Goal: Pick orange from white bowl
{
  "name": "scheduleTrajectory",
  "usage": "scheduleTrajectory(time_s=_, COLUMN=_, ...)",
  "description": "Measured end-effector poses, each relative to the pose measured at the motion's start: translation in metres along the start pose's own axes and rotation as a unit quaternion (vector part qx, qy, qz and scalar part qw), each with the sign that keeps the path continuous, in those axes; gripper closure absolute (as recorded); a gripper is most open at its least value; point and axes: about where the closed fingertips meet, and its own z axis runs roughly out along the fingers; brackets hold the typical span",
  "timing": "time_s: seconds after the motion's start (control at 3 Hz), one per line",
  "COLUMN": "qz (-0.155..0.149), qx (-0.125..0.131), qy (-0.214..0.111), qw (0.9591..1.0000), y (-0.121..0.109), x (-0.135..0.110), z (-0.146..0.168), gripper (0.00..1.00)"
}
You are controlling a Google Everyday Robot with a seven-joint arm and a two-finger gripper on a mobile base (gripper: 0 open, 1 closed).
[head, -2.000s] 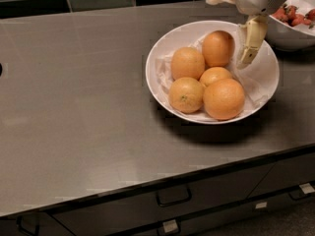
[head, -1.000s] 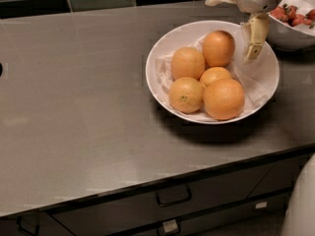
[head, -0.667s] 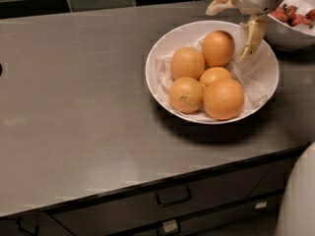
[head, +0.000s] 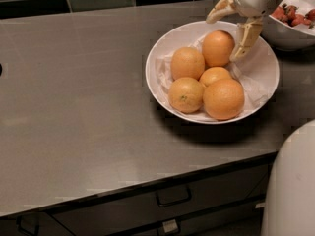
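Observation:
The white bowl (head: 261,73), lined with crumpled white paper, sits on the grey counter at the right and holds several oranges. The orange (head: 217,47) is the smooth, slightly oval one at the back of the bowl. My gripper (head: 231,27) hangs over the bowl's far right side, open. One finger (head: 246,36) points down beside the orange's right side. The other finger (head: 217,13) sticks out to the left above the bowl's far rim. The gripper holds nothing.
A second white bowl with red fruit (head: 295,21) stands at the back right, close behind the gripper. A large round orange (head: 223,98) and a speckled one (head: 186,94) lie at the bowl's front. A white robot part (head: 290,186) fills the lower right corner. Dark tiles line the back.
The gripper has shifted slightly over the bowl's far right and stays open. The white robot part has risen further into view at the lower right. The oranges have not moved.

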Motion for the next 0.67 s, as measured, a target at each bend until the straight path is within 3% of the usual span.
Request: scheduleTrajectory(time_s=0.67, qz=-0.013, qx=-0.010, qy=-0.009, qw=0.9998, y=-0.0113, x=0.0000, z=0.0188, gripper=0.27)
